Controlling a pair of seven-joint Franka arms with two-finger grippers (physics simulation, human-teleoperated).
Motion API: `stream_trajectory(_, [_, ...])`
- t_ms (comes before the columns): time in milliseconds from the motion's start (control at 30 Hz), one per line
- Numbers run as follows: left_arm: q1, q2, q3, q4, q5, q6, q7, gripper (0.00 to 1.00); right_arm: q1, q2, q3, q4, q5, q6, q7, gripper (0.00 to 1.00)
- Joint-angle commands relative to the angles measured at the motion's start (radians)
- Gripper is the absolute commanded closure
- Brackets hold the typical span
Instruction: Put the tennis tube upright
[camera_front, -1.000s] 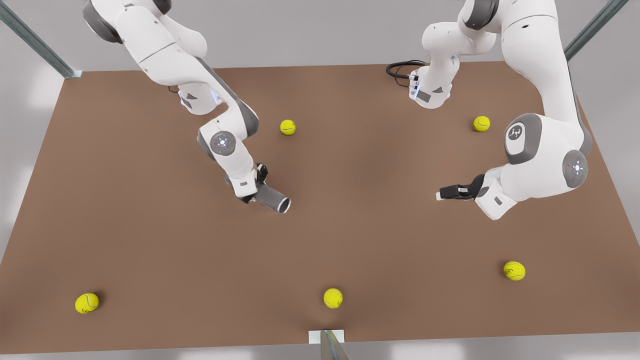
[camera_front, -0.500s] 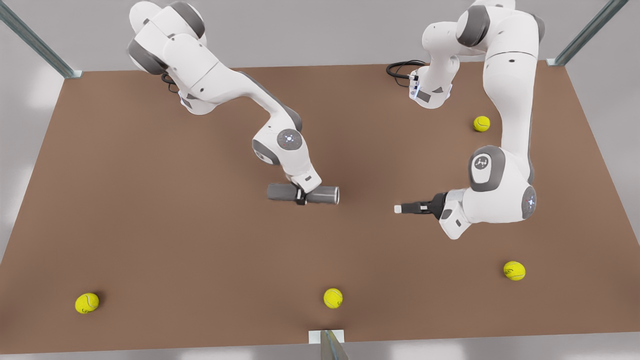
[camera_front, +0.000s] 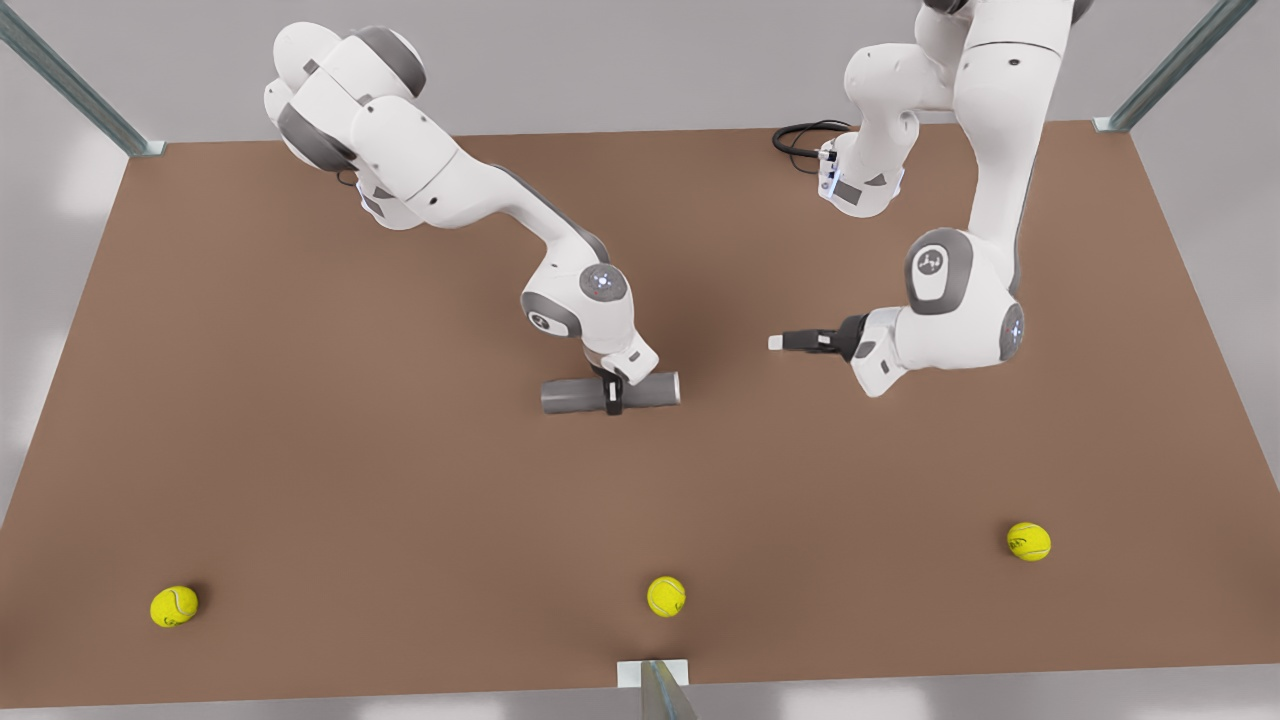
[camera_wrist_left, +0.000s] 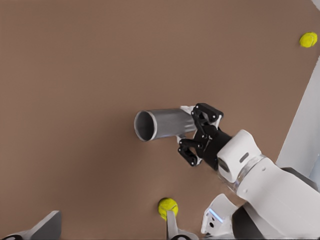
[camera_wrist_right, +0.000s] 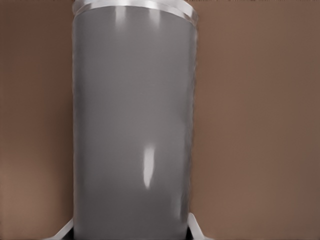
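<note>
The tennis tube (camera_front: 570, 396) is a grey cylinder lying level near the table's middle, its lighter rim toward the front view's right. My right gripper (camera_front: 612, 393), on the arm at the front view's left, is shut around the tube's middle. In the right wrist view the tube (camera_wrist_right: 132, 125) rises between the fingertips (camera_wrist_right: 197, 231). My left gripper (camera_front: 778, 342) hangs open to the front view's right of the tube, apart from it and pointing toward it. The left wrist view looks into the tube's open end (camera_wrist_left: 146, 125), with the right gripper (camera_wrist_left: 197, 135) clamped behind it.
Three yellow tennis balls (camera_front: 174, 606) (camera_front: 666, 596) (camera_front: 1029, 541) lie along the brown table's (camera_front: 300, 450) near edge. A black cable (camera_front: 800, 135) loops at the far edge. A metal post (camera_front: 660, 690) stands at the near edge's middle.
The right arm swung the tube from a tilt to level and carried it toward the front view's right. The left gripper moved toward the front view's left, then farther back.
</note>
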Motion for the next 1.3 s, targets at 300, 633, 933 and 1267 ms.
stream_trajectory(300, [-0.007, 0.033, -0.065, -0.081, -0.139, 0.275, 0.113, 0.01, 0.026, 0.032, 0.0, 0.023, 0.01, 0.009, 0.1, 0.0])
stream_trajectory(633, [-0.015, 0.115, -0.069, -0.061, -0.202, 0.328, 0.13, 0.01, -0.008, -0.021, 0.044, 0.02, 0.033, -0.192, -0.004, 0.0])
stream_trajectory(933, [-0.006, 0.112, -0.068, -0.061, -0.202, 0.321, 0.13, 0.01, -0.008, -0.023, 0.047, 0.023, 0.128, -0.19, -0.101, 0.0])
stream_trajectory(1267, [-0.003, 0.115, -0.068, -0.061, -0.201, 0.32, 0.131, 0.01, -0.009, -0.021, 0.047, 0.022, 0.148, -0.192, -0.041, 0.0])
